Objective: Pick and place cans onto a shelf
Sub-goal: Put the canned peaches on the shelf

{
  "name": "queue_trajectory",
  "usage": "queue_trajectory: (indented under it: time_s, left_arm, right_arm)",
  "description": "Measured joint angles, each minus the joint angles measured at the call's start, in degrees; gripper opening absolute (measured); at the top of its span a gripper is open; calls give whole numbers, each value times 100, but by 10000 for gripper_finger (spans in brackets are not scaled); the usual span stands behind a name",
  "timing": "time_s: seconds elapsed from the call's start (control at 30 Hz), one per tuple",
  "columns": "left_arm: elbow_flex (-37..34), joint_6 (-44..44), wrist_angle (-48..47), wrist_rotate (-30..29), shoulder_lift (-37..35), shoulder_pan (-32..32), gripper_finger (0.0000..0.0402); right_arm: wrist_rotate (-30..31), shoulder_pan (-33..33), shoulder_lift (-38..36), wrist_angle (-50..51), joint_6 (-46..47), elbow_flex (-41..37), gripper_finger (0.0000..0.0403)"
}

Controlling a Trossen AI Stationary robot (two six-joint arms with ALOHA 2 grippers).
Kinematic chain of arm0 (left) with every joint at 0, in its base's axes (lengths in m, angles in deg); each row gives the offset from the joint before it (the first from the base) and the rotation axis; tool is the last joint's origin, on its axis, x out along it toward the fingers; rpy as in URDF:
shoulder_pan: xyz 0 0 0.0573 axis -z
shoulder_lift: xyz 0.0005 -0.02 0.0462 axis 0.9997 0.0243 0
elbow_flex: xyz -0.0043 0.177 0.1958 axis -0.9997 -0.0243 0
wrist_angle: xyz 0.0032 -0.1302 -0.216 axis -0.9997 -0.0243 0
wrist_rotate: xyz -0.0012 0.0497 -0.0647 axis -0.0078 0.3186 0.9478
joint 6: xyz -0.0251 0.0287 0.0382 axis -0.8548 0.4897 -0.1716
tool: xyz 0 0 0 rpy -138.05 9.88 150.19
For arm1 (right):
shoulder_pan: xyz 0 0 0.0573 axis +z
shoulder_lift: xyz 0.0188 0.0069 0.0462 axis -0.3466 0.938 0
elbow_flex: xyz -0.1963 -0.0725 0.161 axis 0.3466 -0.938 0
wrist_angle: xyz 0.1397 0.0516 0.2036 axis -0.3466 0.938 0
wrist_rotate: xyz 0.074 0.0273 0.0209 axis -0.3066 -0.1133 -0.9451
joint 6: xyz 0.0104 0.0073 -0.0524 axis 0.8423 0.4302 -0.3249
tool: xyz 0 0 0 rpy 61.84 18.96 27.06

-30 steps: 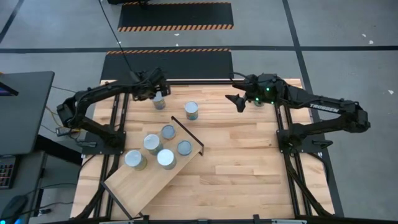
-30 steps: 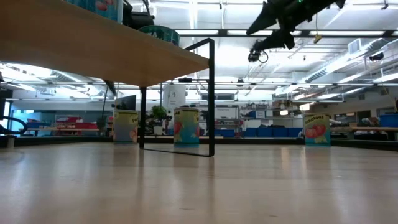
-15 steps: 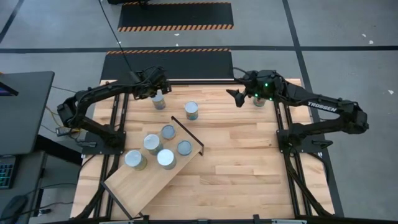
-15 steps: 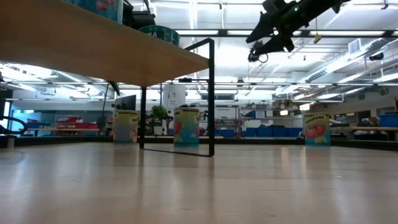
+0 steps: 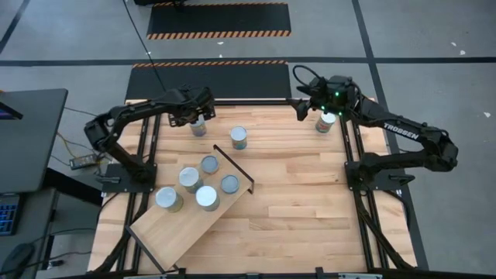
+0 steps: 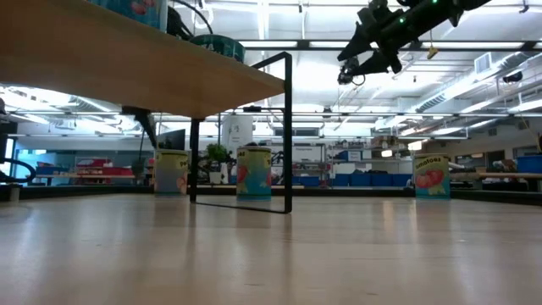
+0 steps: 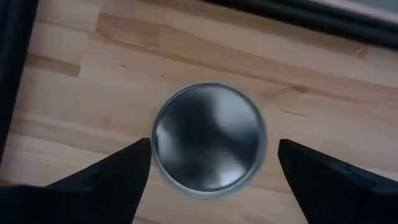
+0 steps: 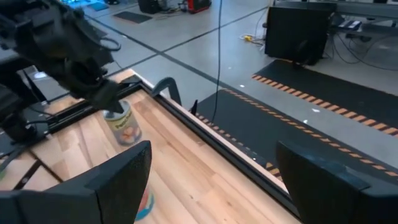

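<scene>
High view — right end effector (image 5: 298,106) seemingly retreated, can (image 5: 326,122) uncovered

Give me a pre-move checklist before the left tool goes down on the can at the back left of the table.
1. Left tool open: ok, its fingers stand wider than the can.
2. Tool centred over the target can: ok, the silver top sits between the fingers.
3. Can upright: ok.
4. Contact with the can: none yet, the tool hangs at about the height of the can's top.
5. Right tool clear of the left arm: ok, open at the back right, near another can.
6. Free room on the shelf: ok, its near half is bare.
</scene>
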Motion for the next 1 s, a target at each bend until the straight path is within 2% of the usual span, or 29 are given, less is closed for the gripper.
queue_trajectory:
  time_s: [0.37, 0.73, 1.0]
  left_arm:
    - [0, -107, 0, -187, 137, -76, 357]
    - [-4, -98, 118, 6, 240, -154, 357]
    - [53, -19, 199, -59, 214, -116, 357]
  right_arm:
    - [-139, -175, 0, 0, -27, 0, 348]
    - [-137, -302, 0, 4, -57, 0, 348]
    - [-134, -304, 0, 3, 8, 0, 348]
